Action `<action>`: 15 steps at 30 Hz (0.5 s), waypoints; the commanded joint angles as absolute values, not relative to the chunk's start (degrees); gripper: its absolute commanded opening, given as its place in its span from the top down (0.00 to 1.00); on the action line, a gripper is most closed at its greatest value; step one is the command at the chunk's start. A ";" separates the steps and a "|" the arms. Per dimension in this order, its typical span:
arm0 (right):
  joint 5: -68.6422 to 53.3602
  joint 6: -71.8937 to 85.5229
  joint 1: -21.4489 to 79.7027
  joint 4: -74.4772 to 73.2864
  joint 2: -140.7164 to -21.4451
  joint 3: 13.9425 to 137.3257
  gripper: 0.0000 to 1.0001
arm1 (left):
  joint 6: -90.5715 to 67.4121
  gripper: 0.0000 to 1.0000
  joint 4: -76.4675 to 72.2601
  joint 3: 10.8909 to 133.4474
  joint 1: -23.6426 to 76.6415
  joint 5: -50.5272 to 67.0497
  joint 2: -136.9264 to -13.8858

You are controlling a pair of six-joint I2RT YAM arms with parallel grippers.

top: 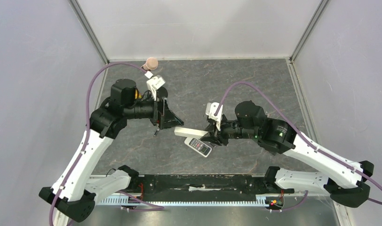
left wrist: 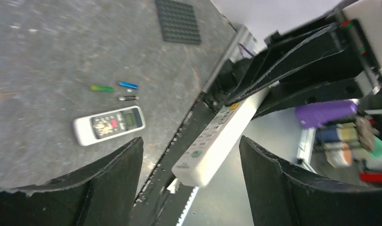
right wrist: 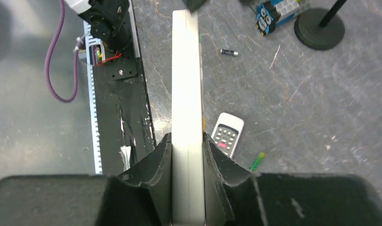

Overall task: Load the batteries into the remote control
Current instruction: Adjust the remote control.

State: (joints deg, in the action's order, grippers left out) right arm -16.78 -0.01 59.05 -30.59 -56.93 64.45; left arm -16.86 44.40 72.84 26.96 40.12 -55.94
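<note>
White and short, the remote control (top: pixel 199 146) lies face up on the grey worktop (top: pixel 255 89), just beside the right claw (top: pixel 213 136) and apart from it. This claw is clamped on a longer white remote (top: pixel 191 132). The left claw (top: pixel 169 125) stands wide apart at the other end of the longer white remote. The batteries (left wrist: pixel 128 85) lie near the remote control.

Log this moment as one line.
left gripper: open, at free end of long white remote | right gripper: shut on long white remote | short remote: face up on table | batteries: loose on table
</note>
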 commanded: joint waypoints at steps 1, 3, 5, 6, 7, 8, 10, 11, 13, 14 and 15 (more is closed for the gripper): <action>-21.68 -14.84 59.33 -36.74 -60.04 74.64 1.00 | -16.76 0.20 37.94 70.04 27.05 56.69 -57.32; -22.94 -17.70 59.33 -39.09 -62.74 78.47 1.00 | -18.58 0.20 35.60 69.09 26.98 59.42 -58.01; -24.66 -20.61 59.33 -41.32 -65.45 81.86 1.00 | -19.06 0.20 35.51 69.02 26.99 60.67 -58.82; -24.72 -21.37 59.35 -42.03 -66.76 82.96 1.00 | -19.20 0.21 35.53 68.95 27.06 61.46 -59.17; -24.80 -22.26 59.32 -42.62 -67.82 83.68 1.00 | -19.75 0.21 34.88 68.58 27.00 62.63 -59.19; -25.00 -23.01 59.36 -43.15 -68.52 84.42 1.00 | -21.08 0.22 33.16 67.68 26.99 63.87 -59.10; -25.54 -24.14 59.33 -43.24 -69.60 85.05 1.00 | -23.95 0.23 29.04 65.49 27.03 65.43 -58.27; -26.17 -24.76 59.30 -43.20 -69.94 85.21 1.00 | -25.29 0.24 26.60 64.53 26.99 66.20 -57.82; -27.26 -25.93 59.33 -43.24 -70.45 85.72 1.00 | -27.55 0.28 22.61 62.43 27.11 68.20 -57.07; -27.74 -26.51 59.32 -43.24 -70.55 85.98 1.00 | -28.01 0.30 21.73 61.88 27.04 69.06 -56.80; -28.13 -27.05 59.33 -43.17 -70.66 86.19 1.00 | -28.01 0.32 21.50 61.37 27.00 69.63 -56.61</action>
State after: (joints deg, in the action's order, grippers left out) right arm -24.84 -22.61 59.05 -43.29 -70.78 82.54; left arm -22.81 29.76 63.22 26.98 63.20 -58.37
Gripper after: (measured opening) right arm 0.245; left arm 0.712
